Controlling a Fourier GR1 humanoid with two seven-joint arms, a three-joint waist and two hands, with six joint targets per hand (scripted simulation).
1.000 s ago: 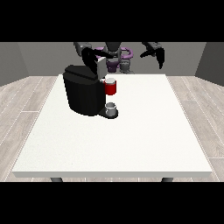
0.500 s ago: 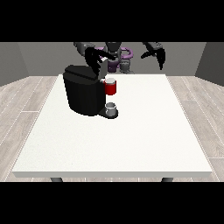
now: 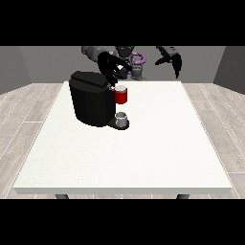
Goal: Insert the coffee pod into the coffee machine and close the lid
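Observation:
A black coffee machine [image 3: 91, 100] stands on the white table [image 3: 143, 143] at the left of centre. On its front is a red brew head [image 3: 121, 95], with a small grey cup [image 3: 121, 119] on the drip base below. The hand at the view's left [image 3: 111, 68] hovers just above the machine's top and the red head, fingers spread and pointing down. A small white piece shows at the top of the red head; whether it is the pod I cannot tell. The hand at the view's right [image 3: 173, 58] hangs raised behind the table's far edge, its fingers relaxed and empty.
The robot's torso [image 3: 128, 60] stands behind the table's far edge. Grey walls and a wood floor surround the table.
The hand at the view's left has moved a little to the right, towards the red head. The hand at the view's right has barely moved.

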